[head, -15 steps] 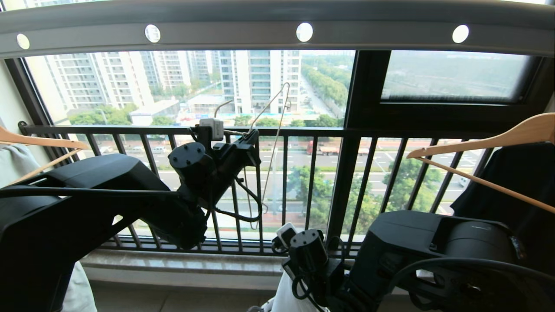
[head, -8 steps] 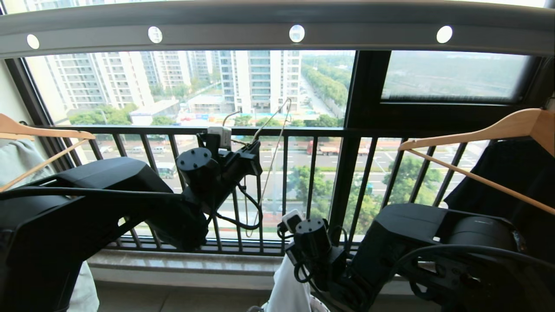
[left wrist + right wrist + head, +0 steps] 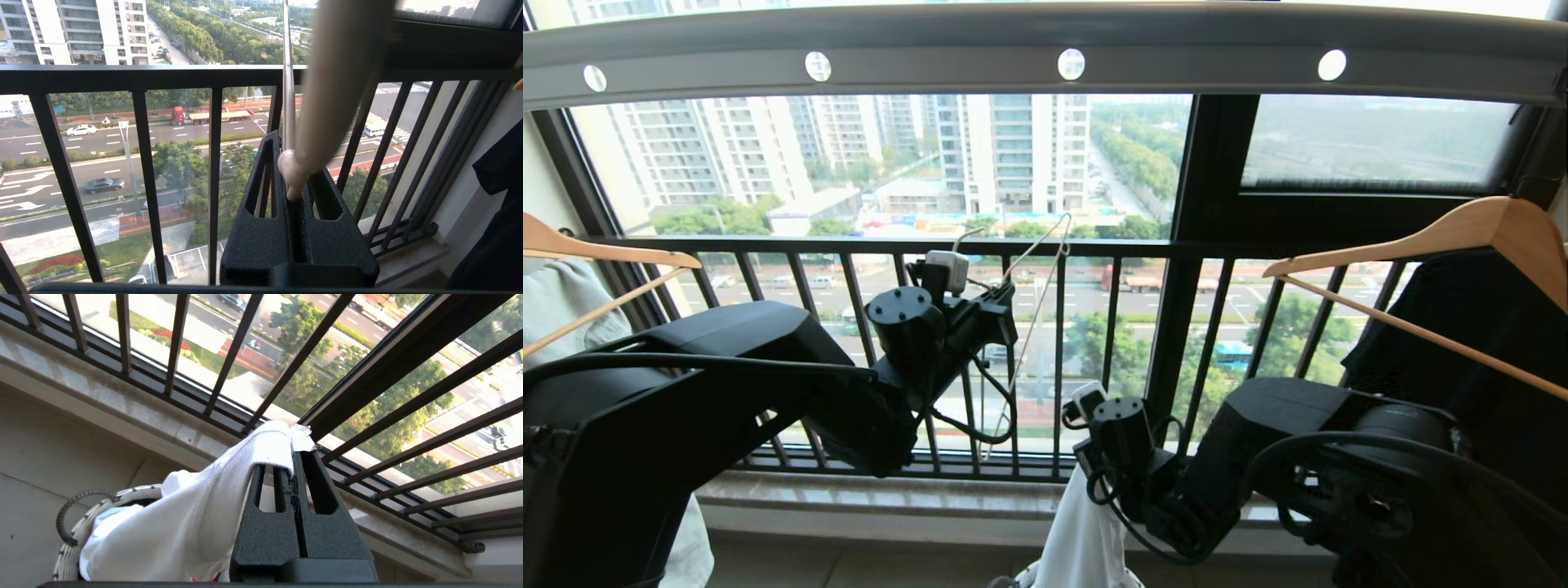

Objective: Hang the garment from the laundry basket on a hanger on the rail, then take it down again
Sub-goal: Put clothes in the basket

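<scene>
1. Cream wire of the hanger [image 3: 1036, 302] is clamped in the left end effector [image 3: 1005, 306], whose jaws sit together on it; the hook rises just above the window railing [image 3: 768, 244], well below the rail [image 3: 947, 61].
2. Left arm reaches forward at railing height, wrist angled slightly down toward the glass.
3. In the left wrist view the hanger [image 3: 327, 94] stands up out of the closed jaws of the left end effector [image 3: 295, 192].
4. Right arm is bent low near the sill, its right end effector [image 3: 295, 465] closed on the T-shirt [image 3: 192, 522].
5. White cloth [image 3: 1082, 539] hangs from that grip, trailing into the basket [image 3: 75, 543] below.
6. Wooden hangers [image 3: 1437, 245] carrying other clothes flank both sides.
</scene>
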